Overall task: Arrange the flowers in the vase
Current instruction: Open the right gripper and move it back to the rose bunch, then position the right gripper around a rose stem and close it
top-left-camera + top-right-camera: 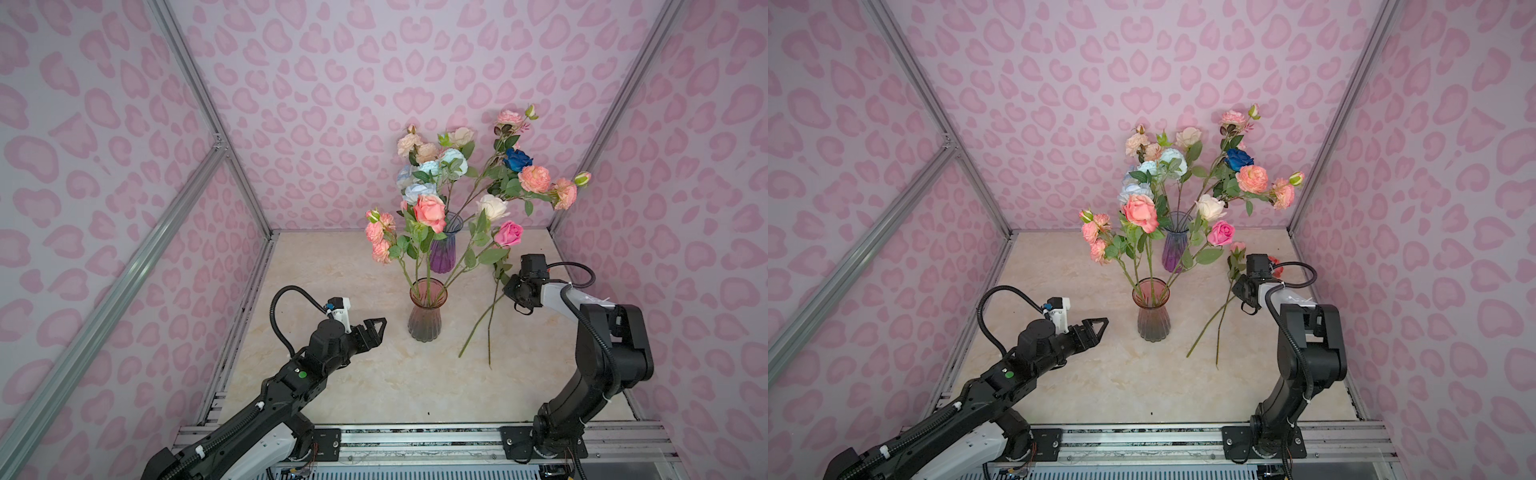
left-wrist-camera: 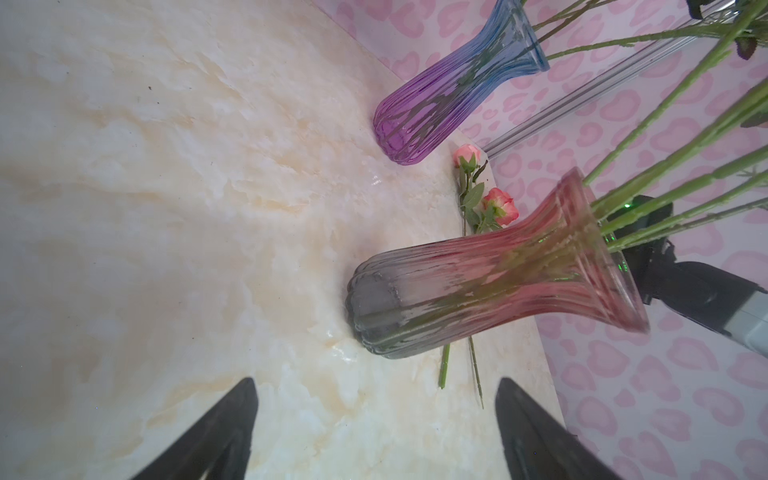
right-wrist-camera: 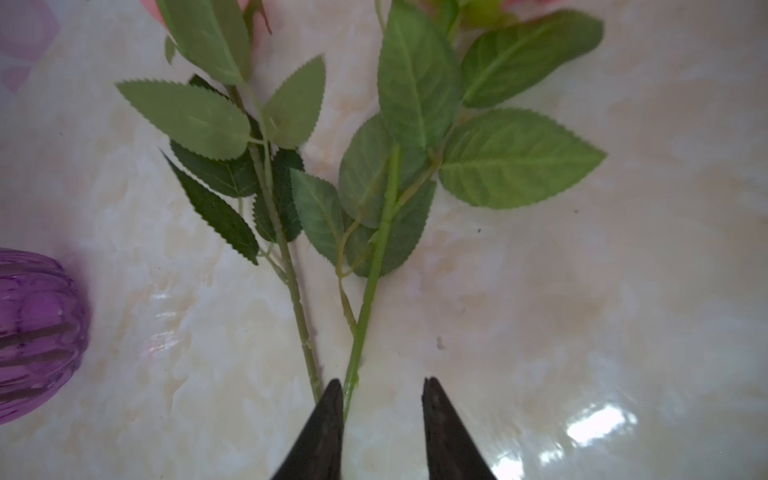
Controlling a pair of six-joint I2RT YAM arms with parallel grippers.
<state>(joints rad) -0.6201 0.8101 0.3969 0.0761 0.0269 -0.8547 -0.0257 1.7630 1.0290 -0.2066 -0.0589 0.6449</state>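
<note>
Marbled table (image 1: 332, 374), pink-patterned walls. Two ribbed glass vases stand upright near the middle: a pink vase (image 1: 428, 309) in front, a purple vase (image 1: 444, 249) just behind it. Both hold bunched flowers (image 1: 430, 212), stems fanning out above the rims.

Two loose stems (image 1: 481, 328) lie flat on the table to the right of the pink vase, crossing near their upper ends. Their cut ends point towards the front edge. Their small pink blooms (image 2: 467, 153) lie towards the back wall.

Right gripper (image 3: 384, 386): pointed down over the loose stems, close to the table, just below the leaves. The jaws stand partly apart with a clear gap between them. The paler stem (image 3: 370, 291) runs into that gap and lies against the inner side of one fingertip (image 3: 328, 415); the other fingertip stands clear of it. The darker stem (image 3: 291, 282) passes outside and under that same fingertip. Nothing is clamped. The purple vase's base shows at the edge of the right wrist view, well apart from the fingers.

Left gripper (image 1: 374, 328): hovers to the left of the pink vase, tips aimed at it, near but not touching. Jaws spread wide, nothing between them.
</note>
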